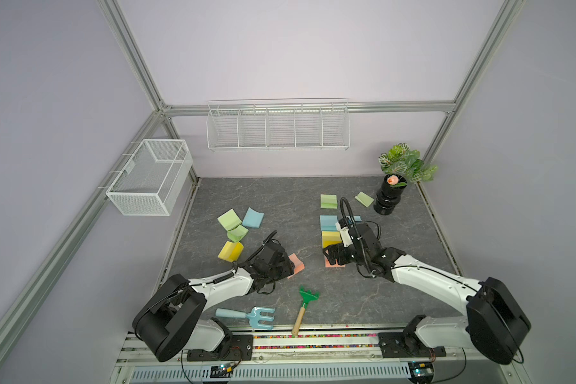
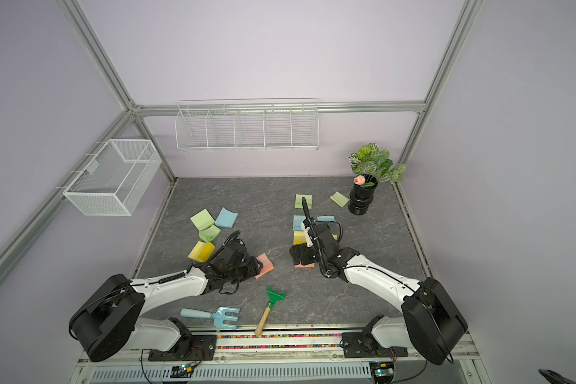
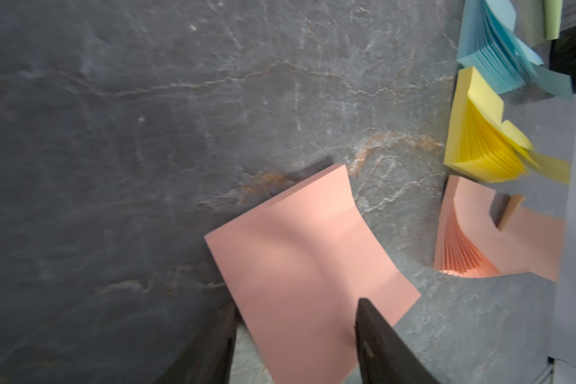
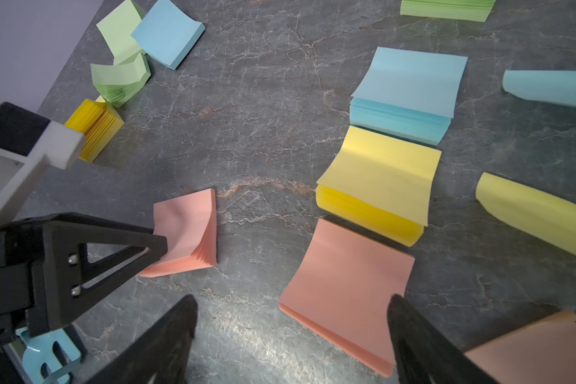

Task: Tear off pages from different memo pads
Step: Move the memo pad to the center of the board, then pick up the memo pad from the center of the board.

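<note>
left end effector straddles salmon pad; clamped or not, can't tell. right end effector wide apart over second salmon pad. Step looks like securing pad. Next: pinch top page only, peel.

Soft even light, blurry wrist views.

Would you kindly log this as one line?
left claw: astride bent salmon-orange paper memo pad, grip unclear | right claw: open over second salmon-orange paper memo pad
</note>
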